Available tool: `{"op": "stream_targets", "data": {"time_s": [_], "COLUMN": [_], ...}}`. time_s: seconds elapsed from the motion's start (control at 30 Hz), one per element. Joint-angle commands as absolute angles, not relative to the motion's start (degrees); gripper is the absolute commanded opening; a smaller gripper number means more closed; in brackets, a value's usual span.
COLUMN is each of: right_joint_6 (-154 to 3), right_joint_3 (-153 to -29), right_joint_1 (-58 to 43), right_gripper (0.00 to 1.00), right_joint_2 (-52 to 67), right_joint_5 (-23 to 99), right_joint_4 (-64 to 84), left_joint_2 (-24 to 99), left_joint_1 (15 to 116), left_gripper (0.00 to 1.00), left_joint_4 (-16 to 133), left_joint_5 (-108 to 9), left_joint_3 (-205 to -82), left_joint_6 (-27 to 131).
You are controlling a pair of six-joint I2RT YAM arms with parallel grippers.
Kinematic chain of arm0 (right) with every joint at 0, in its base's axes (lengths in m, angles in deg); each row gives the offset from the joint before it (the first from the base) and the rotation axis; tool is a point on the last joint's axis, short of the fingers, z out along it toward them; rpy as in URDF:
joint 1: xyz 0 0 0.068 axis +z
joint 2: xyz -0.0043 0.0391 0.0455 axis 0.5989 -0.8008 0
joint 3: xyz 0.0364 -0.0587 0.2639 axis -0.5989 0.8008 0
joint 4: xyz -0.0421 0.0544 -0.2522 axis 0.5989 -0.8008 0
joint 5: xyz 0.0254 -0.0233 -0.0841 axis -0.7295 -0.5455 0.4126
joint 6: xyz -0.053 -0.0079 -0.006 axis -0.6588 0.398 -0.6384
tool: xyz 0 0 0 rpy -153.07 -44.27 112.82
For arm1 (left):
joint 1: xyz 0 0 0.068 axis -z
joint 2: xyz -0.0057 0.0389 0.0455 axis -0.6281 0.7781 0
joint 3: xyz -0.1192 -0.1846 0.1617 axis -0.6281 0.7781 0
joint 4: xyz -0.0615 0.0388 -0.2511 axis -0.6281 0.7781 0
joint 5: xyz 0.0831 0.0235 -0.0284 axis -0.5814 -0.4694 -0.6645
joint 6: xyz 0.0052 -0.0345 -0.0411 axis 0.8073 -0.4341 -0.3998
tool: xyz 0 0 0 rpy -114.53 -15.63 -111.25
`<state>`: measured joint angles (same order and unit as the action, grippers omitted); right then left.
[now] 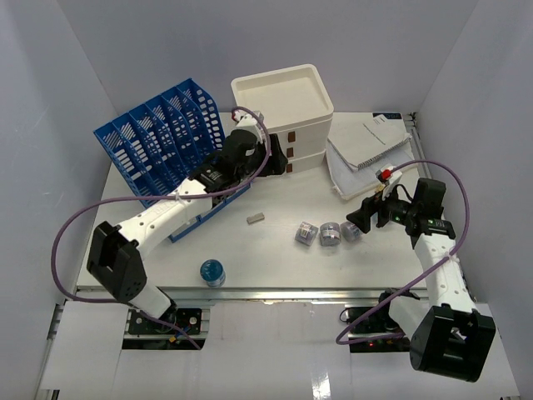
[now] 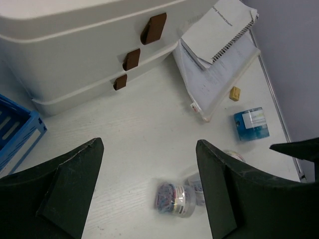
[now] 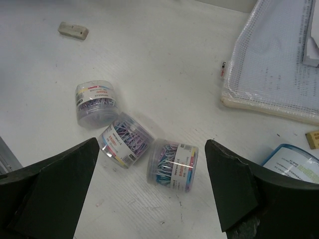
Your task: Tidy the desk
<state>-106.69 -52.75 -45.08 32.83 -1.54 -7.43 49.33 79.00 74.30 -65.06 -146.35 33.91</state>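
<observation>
- The left gripper is hovering with its jaws apart and empty, near the drawer box.
- The right gripper is hanging with its jaws wide apart above three paper-clip jars.
- The desk is lying beneath both arms.

Bright, even light falls from overhead in all three views, and the white desk looks nearly washed out. In the top view a strip of glare runs along the metal rail at the near edge. Shadows are short and soft (faint grey smudges under the arms). In the wrist views the left gripper's fingers and the right gripper's fingers are dark and slightly blurred, while the paper-clip jars stay sharp with small highlights. The edges of the drawer box bow slightly from lens distortion.
</observation>
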Motion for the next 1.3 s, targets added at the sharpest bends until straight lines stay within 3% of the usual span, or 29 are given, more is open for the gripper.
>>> {"op": "stream_targets", "data": {"time_s": [0.0, 0.4, 1.03, 1.27], "right_joint_6": [-106.05, -104.82, -104.39, -104.38], "right_joint_3": [-52.08, -51.7, -51.43, -51.3], "right_joint_1": [-46.53, -47.16, -47.78, -47.91], "right_gripper": [0.94, 0.93, 0.93, 0.93], "right_joint_2": [33.75, 35.27, 37.39, 38.12], "right_joint_5": [-6.61, -7.11, -8.9, -9.43], "right_joint_4": [-5.64, -5.2, -5.11, -5.11], "left_joint_2": [58.14, 74.11, 83.19, 84.39], "left_joint_1": [81.31, 83.08, 84.53, 84.87], "left_gripper": [0.85, 0.8, 0.64, 0.52], "left_joint_4": [79.25, 80.65, 80.53, 80.18], "left_joint_5": [-76.64, -85.66, -96.51, -97.73], "left_joint_3": [-156.95, -176.35, -184.98, -186.16], "left_joint_6": [32.55, 32.8, 33.86, 33.77]}}
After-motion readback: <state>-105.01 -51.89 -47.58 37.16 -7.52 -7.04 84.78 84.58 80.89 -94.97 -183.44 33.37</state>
